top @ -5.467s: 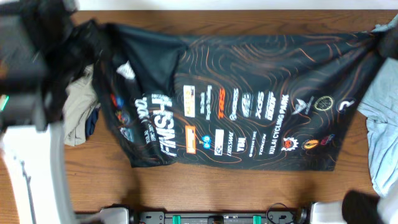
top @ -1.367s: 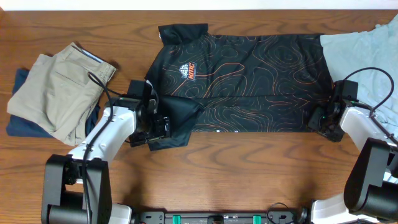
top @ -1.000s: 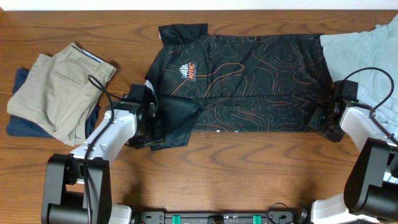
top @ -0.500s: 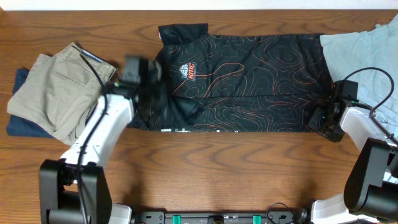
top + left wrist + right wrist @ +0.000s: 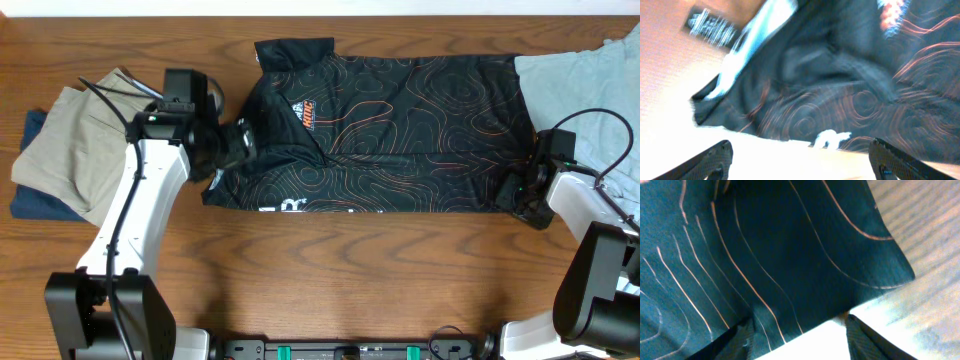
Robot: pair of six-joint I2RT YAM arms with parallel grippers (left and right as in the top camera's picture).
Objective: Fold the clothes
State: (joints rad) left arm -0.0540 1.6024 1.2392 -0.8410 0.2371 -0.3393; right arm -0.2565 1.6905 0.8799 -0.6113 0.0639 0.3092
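Observation:
The clothes, a black jersey (image 5: 400, 130) with thin orange contour lines and an orange chest logo (image 5: 310, 113), lie flat across the table, collar to the left. My left gripper (image 5: 238, 140) hovers over the jersey's left end, jaws wide apart and holding nothing. In the left wrist view, the gripper (image 5: 800, 147) faces bunched black cloth (image 5: 840, 90) with white lettering at its edge. My right gripper (image 5: 515, 192) sits at the jersey's lower right corner. The right wrist view shows this gripper (image 5: 797, 325) open, with the hem corner (image 5: 805, 265) lying just past the fingertips.
Folded khaki trousers (image 5: 80, 150) rest on a dark blue garment (image 5: 28, 195) at the left. A pale blue-grey garment (image 5: 590, 80) lies at the right edge, touching the jersey's far right corner. Bare wood (image 5: 350, 270) runs along the front.
My left gripper came down with the jersey, let it go and opened. The right arm came down, jaws much wider.

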